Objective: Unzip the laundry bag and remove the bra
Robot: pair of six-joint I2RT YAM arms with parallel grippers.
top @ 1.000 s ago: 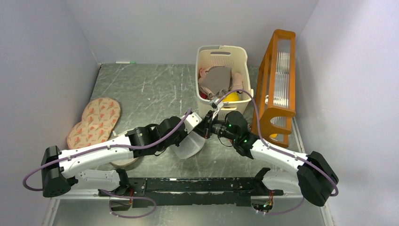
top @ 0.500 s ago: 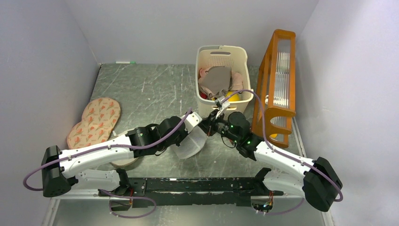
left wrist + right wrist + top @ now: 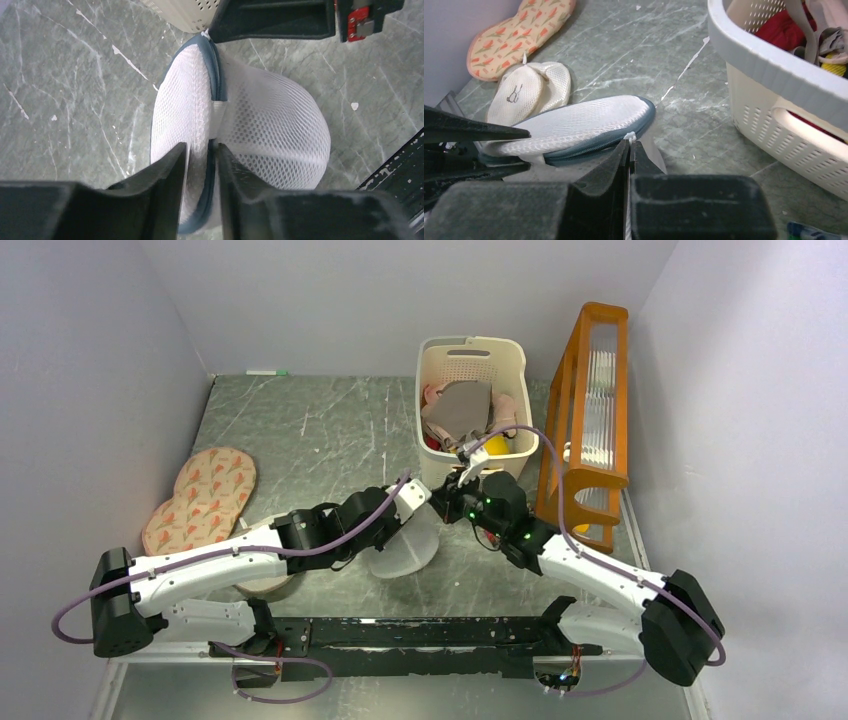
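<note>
The laundry bag point(image 3: 405, 552) is a round white mesh pouch with a dark blue zip rim, held up between my two arms. In the left wrist view the laundry bag point(image 3: 270, 125) bulges beyond my left gripper point(image 3: 200, 147), which is open, its fingers loosely either side of the rim. My right gripper point(image 3: 629, 142) is shut on the small white zip pull at the bag's point(image 3: 574, 122) near edge. From above, the left gripper point(image 3: 400, 530) and the right gripper point(image 3: 445, 505) meet over the bag. The bra is hidden.
A cream slatted basket point(image 3: 470, 350) of clothes stands just behind the grippers, close to my right gripper's side point(image 3: 764, 55). An orange wooden rack point(image 3: 590, 390) leans at the right. Pink patterned pads point(image 3: 205, 495) and cream round pads point(image 3: 531, 90) lie to the left.
The bag is still held up between my grippers. My left jaws have widened around its rim. My right gripper closed fully on the zip pull and shifted slightly back.
</note>
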